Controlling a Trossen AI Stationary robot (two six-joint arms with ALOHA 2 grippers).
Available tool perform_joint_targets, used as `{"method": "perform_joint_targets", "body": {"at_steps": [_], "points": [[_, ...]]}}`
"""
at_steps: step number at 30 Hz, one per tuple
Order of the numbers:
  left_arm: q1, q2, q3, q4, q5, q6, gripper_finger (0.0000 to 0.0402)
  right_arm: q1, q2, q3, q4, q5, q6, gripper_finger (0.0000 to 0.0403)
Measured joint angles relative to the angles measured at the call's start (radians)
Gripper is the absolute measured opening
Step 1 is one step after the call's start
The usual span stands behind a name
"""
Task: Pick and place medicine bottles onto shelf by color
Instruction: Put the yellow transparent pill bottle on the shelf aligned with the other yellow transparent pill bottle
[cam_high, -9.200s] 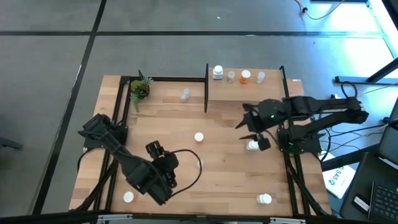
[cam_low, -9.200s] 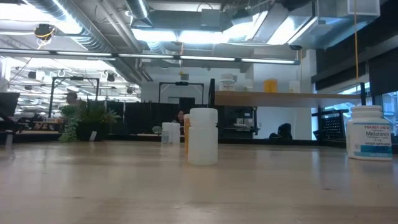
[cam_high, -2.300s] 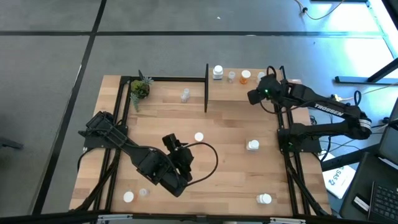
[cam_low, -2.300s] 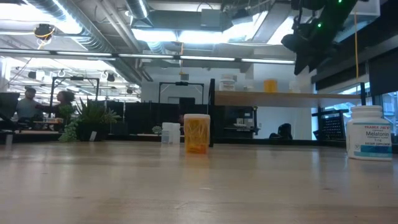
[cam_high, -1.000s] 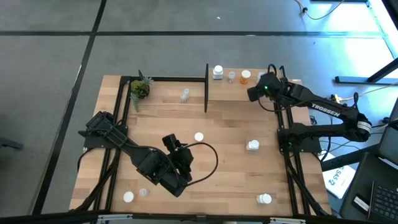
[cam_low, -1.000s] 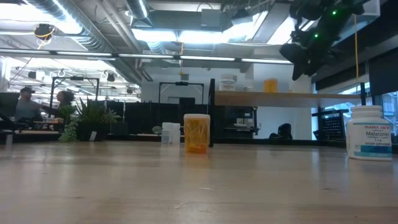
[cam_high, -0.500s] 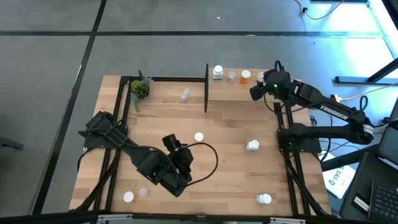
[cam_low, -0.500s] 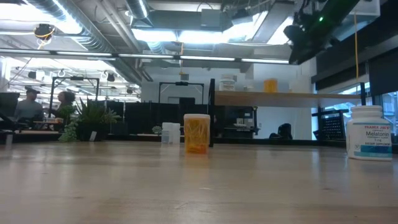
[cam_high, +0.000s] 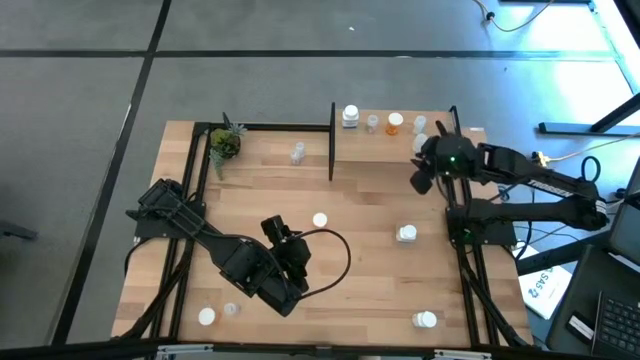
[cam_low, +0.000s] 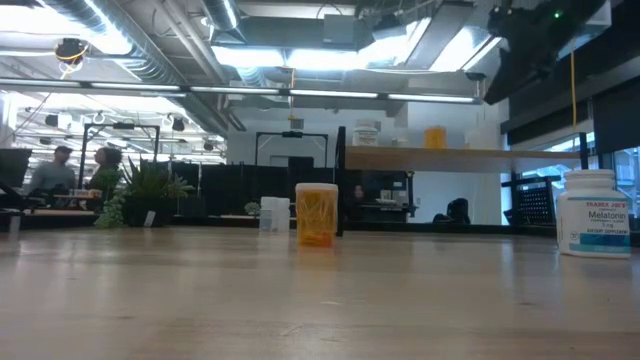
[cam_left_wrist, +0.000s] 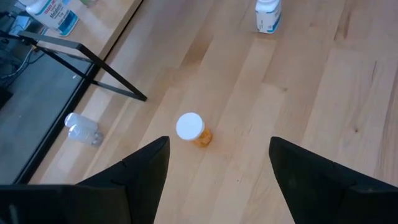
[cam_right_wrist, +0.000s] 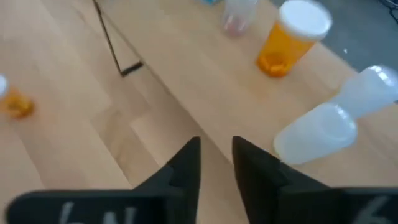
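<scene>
The right gripper (cam_high: 419, 176) pulls back off the shelf (cam_high: 440, 135) toward the table's right edge, fingers narrowing, leaving two clear bottles (cam_right_wrist: 333, 121) up there; the white bottle mid-table is gone, exposing an orange bottle (cam_low: 317, 214)

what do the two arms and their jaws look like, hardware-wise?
Both arms are dark, near-black, jointed links. The left arm carries a looping black cable by its wrist; its gripper has broad, flat, matte black fingers. The right arm bears white lettering and a green light near the wrist; its gripper has the same dark fingers.
</scene>
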Motion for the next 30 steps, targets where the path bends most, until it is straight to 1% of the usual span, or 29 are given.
{"method": "perform_joint_targets", "body": {"at_steps": [5,7,8,11,18,22,30], "points": [[0.000,0.000,0.000,0.000,0.000,-0.001,0.0270,-0.008,0.002,-0.045,0.021,0.003,-0.006,0.0031],[0.000,0.000,0.000,0.000,0.000,-0.001,0.0270,-0.015,0.002,-0.050,0.033,0.043,-0.006,0.0010],[0.000,0.000,0.000,0.000,0.000,-0.001,0.0270,-0.018,0.003,-0.050,0.033,0.073,-0.004,0.0007],[0.000,0.000,0.000,0.000,0.000,-0.001,0.0270,-0.027,0.005,-0.050,0.032,0.130,0.006,0.0011],[0.000,0.000,0.000,0.000,0.000,-0.001,0.0270,-0.039,0.005,-0.050,0.006,0.122,0.030,0.0005],[0.000,0.000,0.000,0.000,0.000,-0.001,0.0270,-0.039,0.005,-0.050,-0.011,0.098,0.051,0.0006],[0.000,0.000,0.000,0.000,0.000,-0.002,0.0270,-0.039,0.012,-0.050,-0.013,0.123,0.098,0.0004]]}}
